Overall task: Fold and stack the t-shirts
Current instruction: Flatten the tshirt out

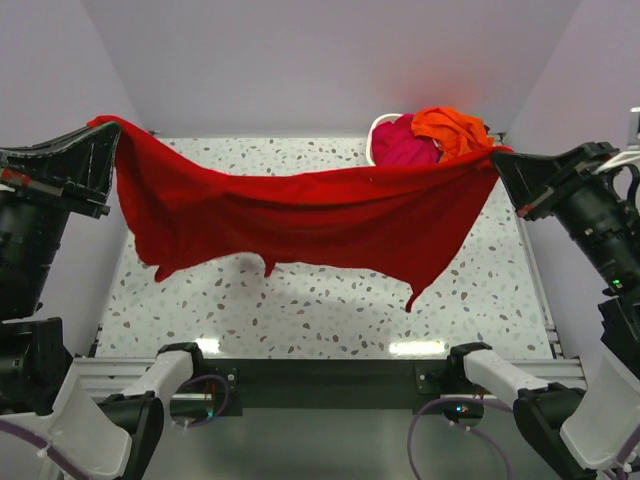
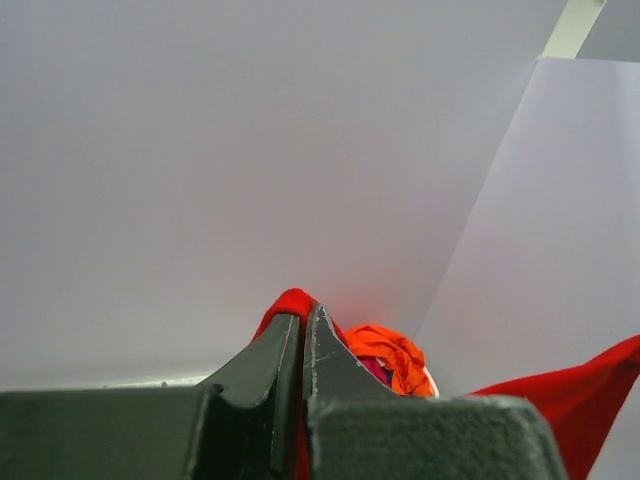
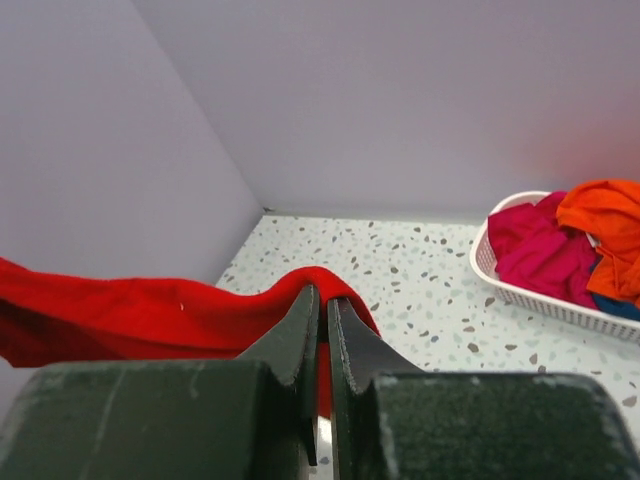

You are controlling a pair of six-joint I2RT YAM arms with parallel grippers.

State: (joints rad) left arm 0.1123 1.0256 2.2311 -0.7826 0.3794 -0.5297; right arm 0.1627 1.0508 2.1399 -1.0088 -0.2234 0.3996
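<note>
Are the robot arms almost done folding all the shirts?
Not nearly. No folded shirt or stack shows on the table yet. In hand: the left gripper and right gripper each pinch an end of the red t-shirt, stretched in the air above the table. Left to do: the magenta t-shirt and orange t-shirt lie crumpled in the white basket.

T-shirts [image 3: 560, 250], maybe three, in basket [image 3: 545, 303]
</note>
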